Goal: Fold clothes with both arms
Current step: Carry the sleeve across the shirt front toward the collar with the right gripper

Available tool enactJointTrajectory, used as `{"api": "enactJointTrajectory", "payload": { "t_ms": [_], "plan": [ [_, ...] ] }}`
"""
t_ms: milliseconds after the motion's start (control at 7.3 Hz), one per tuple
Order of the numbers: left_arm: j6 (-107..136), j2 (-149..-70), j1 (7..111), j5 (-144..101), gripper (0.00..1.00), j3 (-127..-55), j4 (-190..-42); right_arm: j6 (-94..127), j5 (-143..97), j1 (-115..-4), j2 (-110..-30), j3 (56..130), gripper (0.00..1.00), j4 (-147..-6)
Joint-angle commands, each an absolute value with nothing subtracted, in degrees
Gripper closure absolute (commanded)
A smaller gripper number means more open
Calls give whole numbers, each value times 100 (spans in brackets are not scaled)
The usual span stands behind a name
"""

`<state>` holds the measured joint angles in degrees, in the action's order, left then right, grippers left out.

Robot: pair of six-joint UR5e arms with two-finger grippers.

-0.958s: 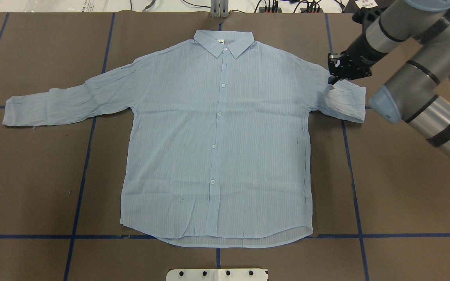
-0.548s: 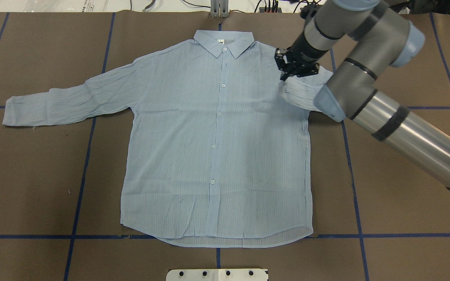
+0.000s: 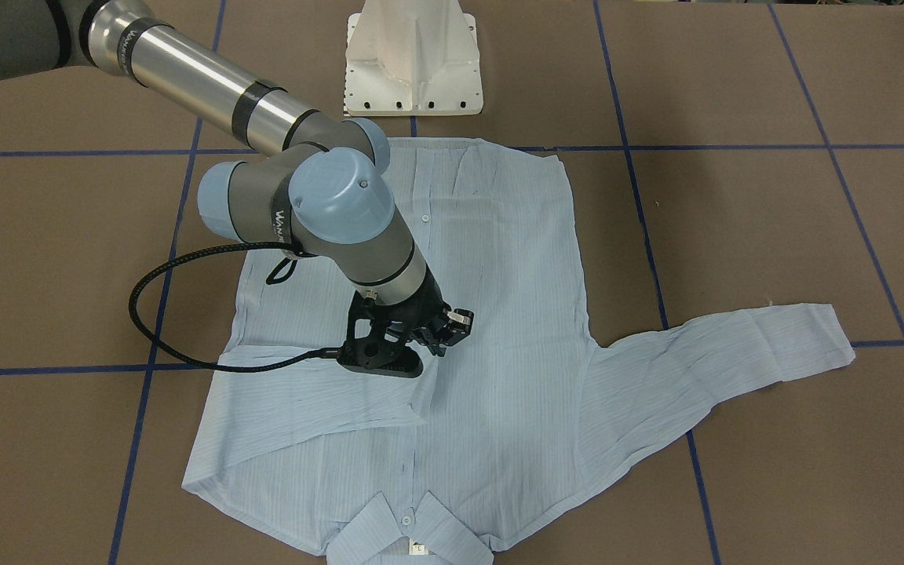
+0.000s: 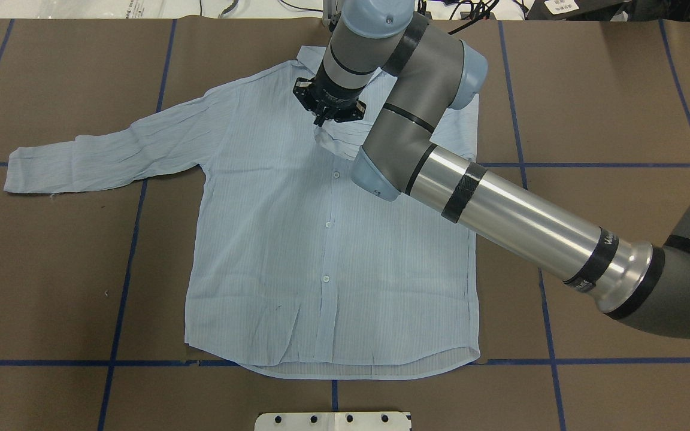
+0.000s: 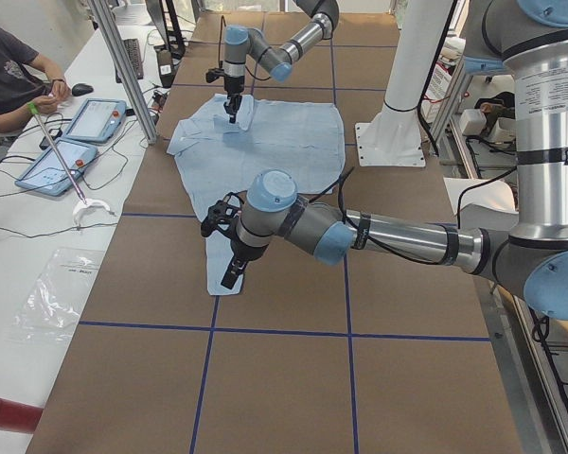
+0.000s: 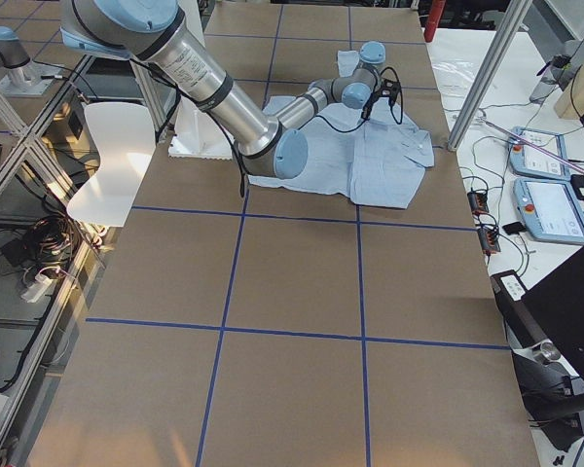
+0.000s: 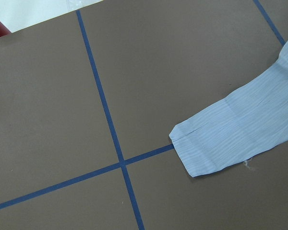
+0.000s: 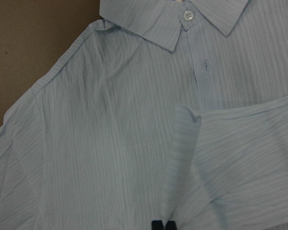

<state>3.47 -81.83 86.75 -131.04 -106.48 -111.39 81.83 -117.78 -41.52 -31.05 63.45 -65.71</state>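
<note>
The overhead camera looks forward and down from behind the robot on the shirt (image 4: 273, 251) spread on the tabletop (image 4: 51, 269), while the front-facing one looks steeply down on that same shirt from across it, with the collar (image 3: 436, 526) at its bottom edge. The two side cameras look along the tabletop from its ends, at a distance. The left wrist camera hangs close over one cuff (image 7: 206, 143), the right closer still over the collar.

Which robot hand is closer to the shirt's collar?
Right. The right gripper hangs over the shirt just below the collar, its fingers pinching the folded-over sleeve. The left gripper is far off, by the other sleeve's cuff.
</note>
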Motion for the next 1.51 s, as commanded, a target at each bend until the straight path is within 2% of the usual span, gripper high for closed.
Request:
{"api": "enactJointTrajectory", "payload": {
  "t_ms": [0,411,822,958,1095,1369],
  "plan": [
    [343,-8183,8675,-13104,0,-10652,-11144,8287,-11655,-4052,-2989,6293,100,-6548],
    [343,-8183,8666,-13113,0,-10679,-11136,8673,-11523,-3982,-2813,5898,100,-6190],
    [343,-8200,8483,-13105,0,-10566,-11135,8779,-11320,-3806,-2812,5836,100,-6179],
    [343,-8235,8151,-13104,0,-10443,-11136,8841,-11294,-3753,-2821,5836,28,-6179],
    [560,-8331,8034,-13104,0,-10146,-11153,8850,-11129,-3675,-2760,5836,8,-6179],
    [1454,-8918,7675,-13096,2,-9373,-11398,9060,-11118,-3674,-2707,5975,2,-6214]
  ]
}}
